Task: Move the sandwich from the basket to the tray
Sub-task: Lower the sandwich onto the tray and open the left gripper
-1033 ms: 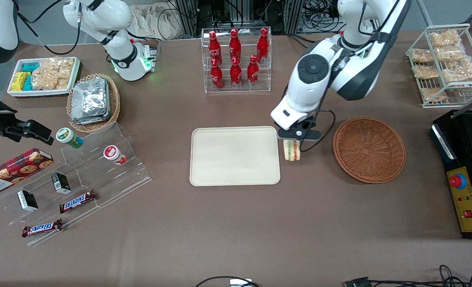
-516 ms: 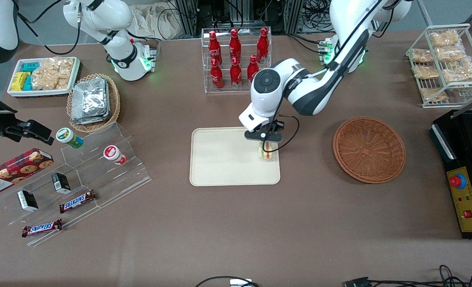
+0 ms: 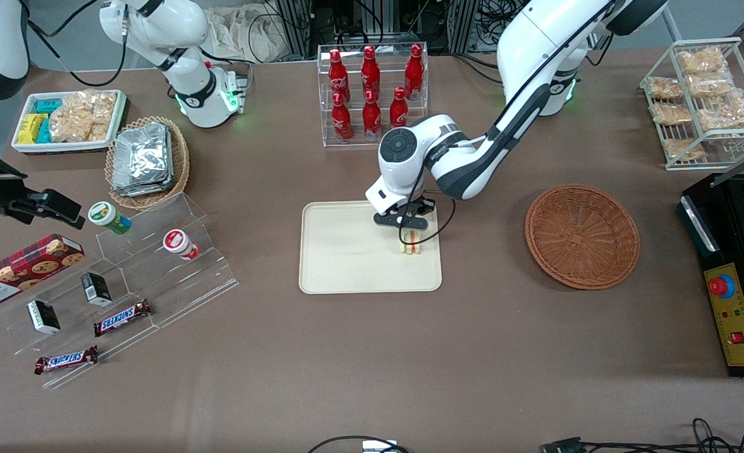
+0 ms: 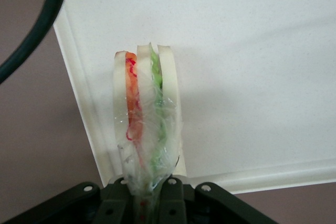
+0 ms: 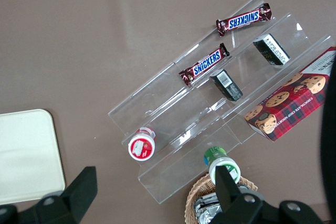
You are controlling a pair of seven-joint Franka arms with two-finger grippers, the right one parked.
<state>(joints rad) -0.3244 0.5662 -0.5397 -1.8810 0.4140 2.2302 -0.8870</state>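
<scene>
Over the tray (image 3: pixel 353 251), at its end nearest the basket (image 3: pixel 582 236), the tool (image 3: pixel 409 228) grips the wrapped sandwich (image 3: pixel 410 240) by its tip. On the tabletop (image 3: pixel 372 365), two bars read SNICKERS (image 3: pixel 122 317).

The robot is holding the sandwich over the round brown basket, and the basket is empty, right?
Not quite. The gripper is shut on the sandwich over the tray, near its edge, not over the basket. The front view shows this, and the left wrist view shows the tray under the sandwich. The basket is empty, as you said.
</scene>
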